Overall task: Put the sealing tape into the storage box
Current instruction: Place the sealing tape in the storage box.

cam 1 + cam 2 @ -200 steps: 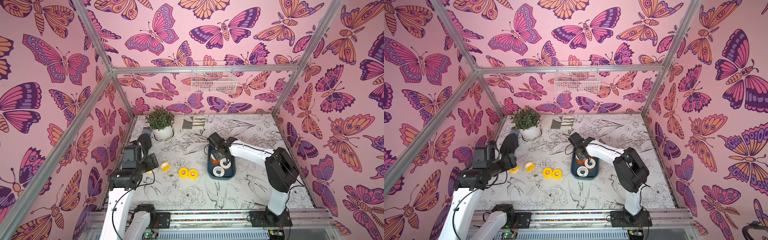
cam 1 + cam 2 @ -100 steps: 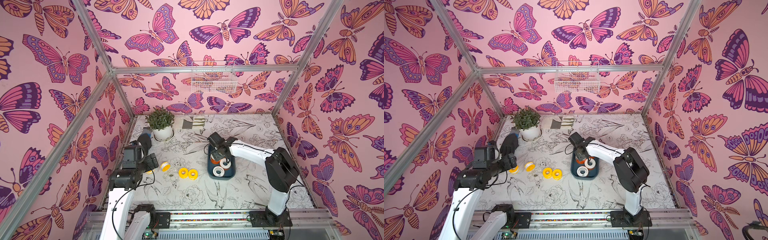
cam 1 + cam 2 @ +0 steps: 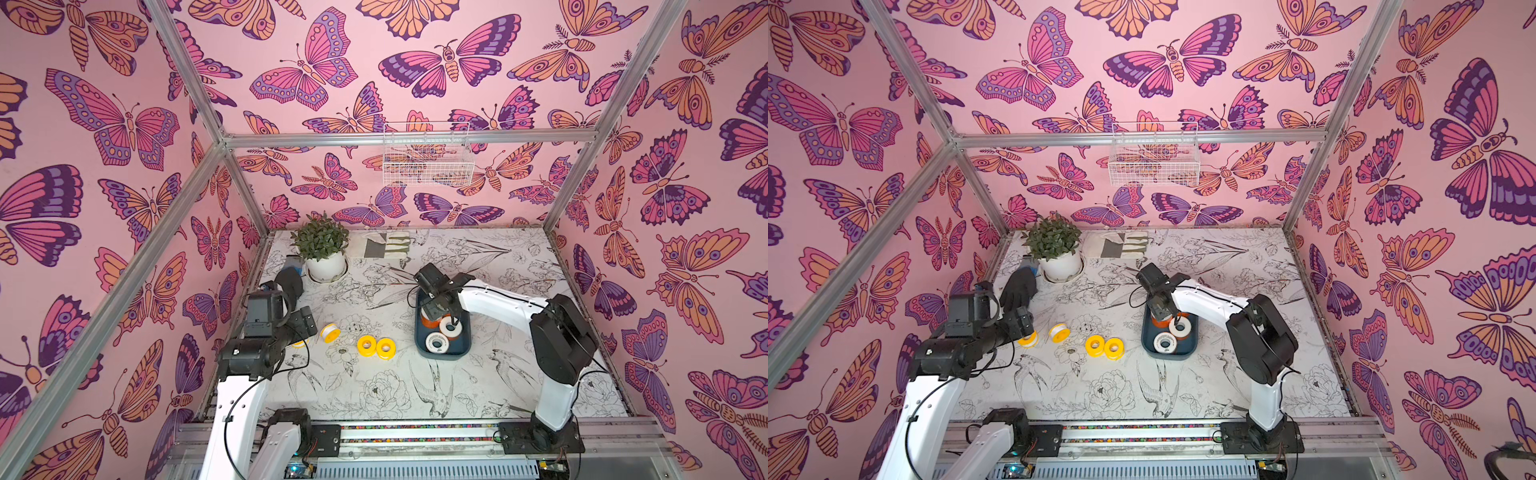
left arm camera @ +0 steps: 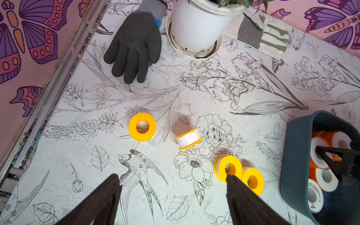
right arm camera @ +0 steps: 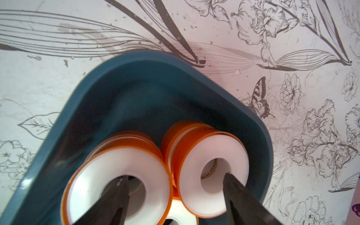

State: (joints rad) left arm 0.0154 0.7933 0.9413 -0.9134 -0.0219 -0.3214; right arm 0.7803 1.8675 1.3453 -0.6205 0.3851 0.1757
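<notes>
Hovering low inside the shallow dark teal plastic storage box (image 5: 146, 55), the right gripper (image 5: 175, 176) has its black jaws spread wide and grips nothing. One fingertip (image 5: 239, 194) points at the centre hole of a white sealing tape roll on an orange plastic spool (image 5: 214, 148), and the other sits over the hole of a second such roll (image 5: 87, 185); whether either touches cannot be told. In both top views the box sits just right of centre, below the middle of the frame, with at least three rolls in it. Left of it, on the white flower-printed tabletop (image 3: 374, 395), lie the yellow-spooled rolls: a pair (image 3: 376, 348) side by side and touching, one resting on its rims (image 3: 330, 332), and one lying flat (image 4: 133, 126). Above the table near them is the left gripper (image 4: 172, 176), its jaws likewise wide apart and empty. The rolls look light and stiff at the flanges, with smooth plastic that could slip and soft thin tape between. One resting on its rims may roll at a nudge. Pinching across the two flanges, or putting one finger through the hole and one outside the rim, looks the surest hold.
</notes>
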